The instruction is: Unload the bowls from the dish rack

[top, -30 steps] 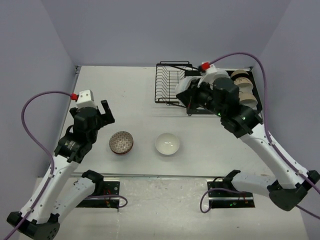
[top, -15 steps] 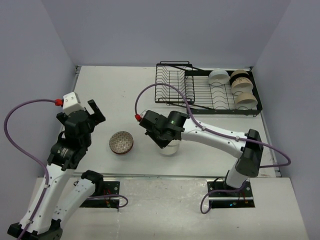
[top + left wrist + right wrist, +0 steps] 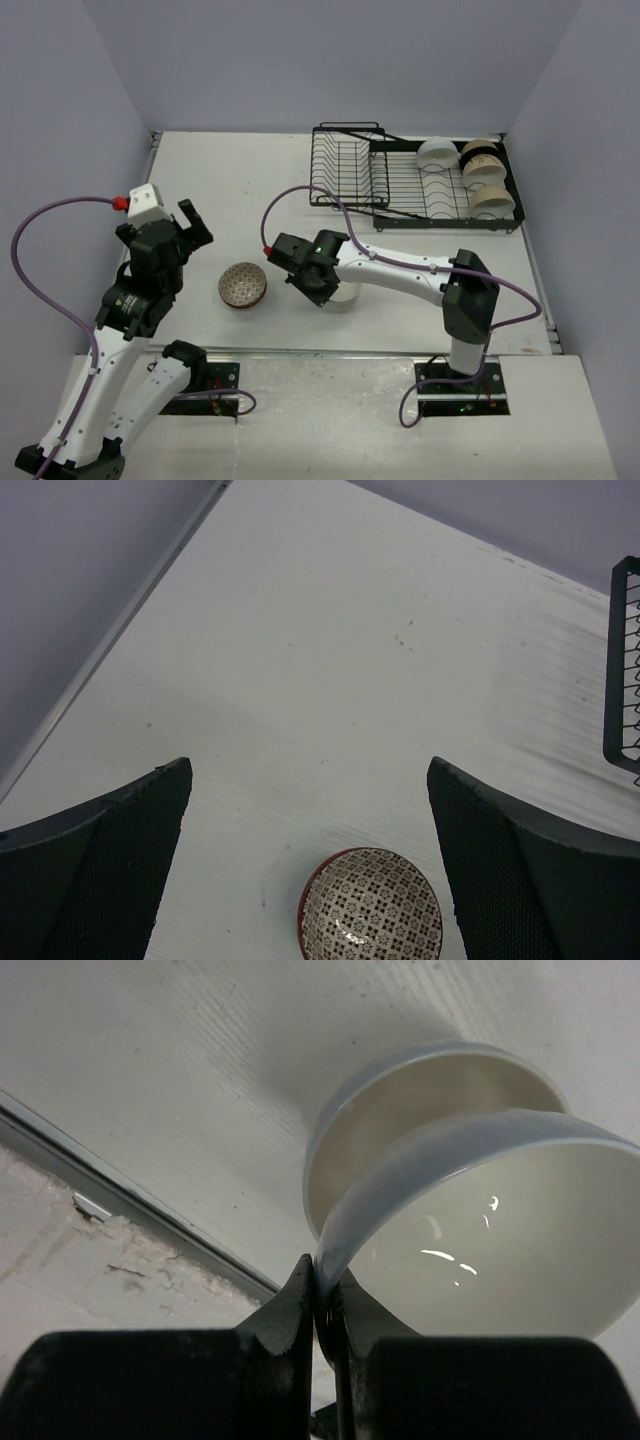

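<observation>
Right gripper (image 3: 322, 1295) is pinched tight on the near rim of a plain white bowl (image 3: 490, 1230), one finger inside the rim and one outside. That held bowl is tilted, its mouth toward the wrist camera. It sits over a second white bowl (image 3: 400, 1110) that rests mouth-up on the table (image 3: 230, 180). I can't tell whether the two bowls touch. From the top view, the right arm reaches across to the near middle of the table, and its wrist covers most of that pair (image 3: 343, 294).

Left gripper (image 3: 308, 770) has its jaws wide apart and grips nothing. It hangs over the left part of the table. The reddish-brown patterned bowl (image 3: 370, 908) is just below it, upright on the table, mouth up, just left of the white pair.

Dish rack (image 3: 410, 180) lies along the far right of the table, with its long axis running left to right and the slotted basket on the left end. One white bowl (image 3: 437, 153) and three beige bowls (image 3: 485, 170) stand in its right section. The beige ones are in a row at the right end, running far to near.
</observation>
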You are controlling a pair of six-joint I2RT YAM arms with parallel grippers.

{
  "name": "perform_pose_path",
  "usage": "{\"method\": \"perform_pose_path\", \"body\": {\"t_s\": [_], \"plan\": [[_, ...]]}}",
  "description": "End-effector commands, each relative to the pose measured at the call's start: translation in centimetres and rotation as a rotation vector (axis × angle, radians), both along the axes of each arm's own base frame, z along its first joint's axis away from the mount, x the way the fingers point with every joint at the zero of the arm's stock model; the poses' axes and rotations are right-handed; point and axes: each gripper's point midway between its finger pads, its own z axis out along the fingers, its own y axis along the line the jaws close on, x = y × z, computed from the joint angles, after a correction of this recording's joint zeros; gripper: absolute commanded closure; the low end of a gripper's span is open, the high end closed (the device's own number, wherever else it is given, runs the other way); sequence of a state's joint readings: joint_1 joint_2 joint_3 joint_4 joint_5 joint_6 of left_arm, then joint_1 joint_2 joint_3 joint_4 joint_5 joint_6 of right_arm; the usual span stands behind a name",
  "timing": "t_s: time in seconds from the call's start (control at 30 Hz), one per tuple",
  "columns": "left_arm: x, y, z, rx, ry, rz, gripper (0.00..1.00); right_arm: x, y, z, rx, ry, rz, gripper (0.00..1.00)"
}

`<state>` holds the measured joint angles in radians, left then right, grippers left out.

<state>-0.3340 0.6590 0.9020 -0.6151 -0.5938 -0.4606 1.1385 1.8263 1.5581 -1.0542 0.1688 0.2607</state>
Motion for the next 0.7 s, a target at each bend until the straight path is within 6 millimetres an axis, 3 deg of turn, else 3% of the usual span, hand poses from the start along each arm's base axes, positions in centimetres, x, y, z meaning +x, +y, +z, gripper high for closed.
{"method": "perform_pose_path", "body": {"t_s": [0.0, 0.23, 0.33, 0.47, 0.6, 0.67], "plan": [[0.5, -0.1, 0.5, -0.004, -0.026, -0.003, 0.00, 0.1, 0.6, 0.0, 0.030, -0.009, 0.018, 0.94], [0.5, -0.2, 0.4, -0.005, -0.024, -0.009, 0.00, 0.2, 1.3, -2.3, 0.010, 0.014, 0.007, 0.82], [0.5, -0.2, 0.4, -0.004, -0.023, -0.011, 0.00, 0.2, 1.1, -2.7, -0.019, 0.014, -0.002, 0.71], [0.5, -0.2, 0.4, -0.005, -0.024, -0.014, 0.00, 0.4, 0.9, -2.0, -0.010, 0.000, -0.014, 0.58], [0.5, -0.3, 0.3, -0.005, -0.022, -0.018, 0.00, 0.0, 0.6, -0.5, 0.010, -0.007, -0.018, 0.57], [0.5, -0.4, 0.3, -0.006, -0.023, -0.021, 0.00, -0.2, 0.6, 0.7, 0.044, -0.011, -0.019, 0.62]]}}
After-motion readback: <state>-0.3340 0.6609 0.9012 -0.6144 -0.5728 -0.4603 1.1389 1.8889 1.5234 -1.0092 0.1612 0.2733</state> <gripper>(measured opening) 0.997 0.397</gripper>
